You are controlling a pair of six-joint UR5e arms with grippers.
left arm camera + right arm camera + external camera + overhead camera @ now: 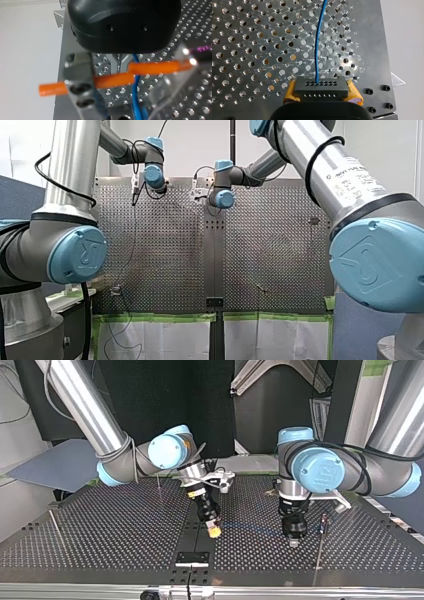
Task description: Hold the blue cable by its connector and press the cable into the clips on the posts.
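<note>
Connector [321, 86] held over the tabletop [249, 50]
My right jaws are clamped on the black connector; the blue cable [318, 45] runs from it across the far tabletop toward my left jaws, which are closed, though whether on the cable I cannot tell.

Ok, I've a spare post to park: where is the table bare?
Top view, near edge: the table is bare between the thin rod at the view's left and the black block near the middle. Crowded from there on: blue cable, my left gripper, a post.
</note>
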